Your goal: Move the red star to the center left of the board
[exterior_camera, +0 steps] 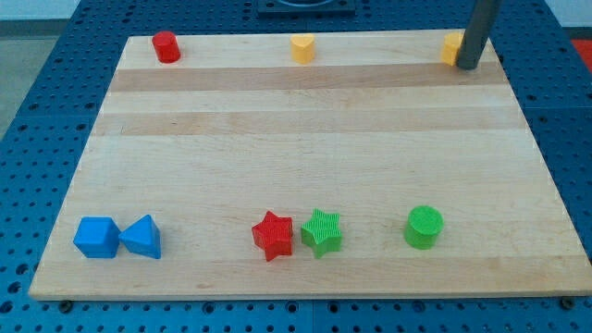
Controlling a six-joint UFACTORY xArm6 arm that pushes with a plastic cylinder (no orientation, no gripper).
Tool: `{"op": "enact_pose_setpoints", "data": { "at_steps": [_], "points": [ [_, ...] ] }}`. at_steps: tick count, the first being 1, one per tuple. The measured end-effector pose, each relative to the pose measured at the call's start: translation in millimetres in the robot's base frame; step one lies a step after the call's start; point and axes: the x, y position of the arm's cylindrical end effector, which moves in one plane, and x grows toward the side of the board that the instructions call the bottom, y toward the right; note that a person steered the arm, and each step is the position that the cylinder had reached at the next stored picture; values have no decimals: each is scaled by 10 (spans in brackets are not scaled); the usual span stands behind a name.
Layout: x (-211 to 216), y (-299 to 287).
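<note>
The red star (273, 235) lies near the view's bottom middle of the wooden board (305, 139), close to a green star (322, 231) on its right. My tip (465, 66) is at the view's top right corner of the board, right beside a yellow block (451, 47) and far from the red star.
A red cylinder (166, 46) stands at the top left and a yellow block (302, 47) at the top middle. A blue cube (97, 238) and a blue triangular block (142, 237) sit at the bottom left. A green cylinder (424, 227) is at the bottom right.
</note>
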Motion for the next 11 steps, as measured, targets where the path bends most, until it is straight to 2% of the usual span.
{"op": "enact_pose_setpoints", "data": {
  "at_steps": [1,2,4,6,9,11],
  "points": [
    [218,2],
    [617,264],
    [1816,414],
    [2902,-309],
    [3405,-1024],
    [3402,-2041]
  ]
}}
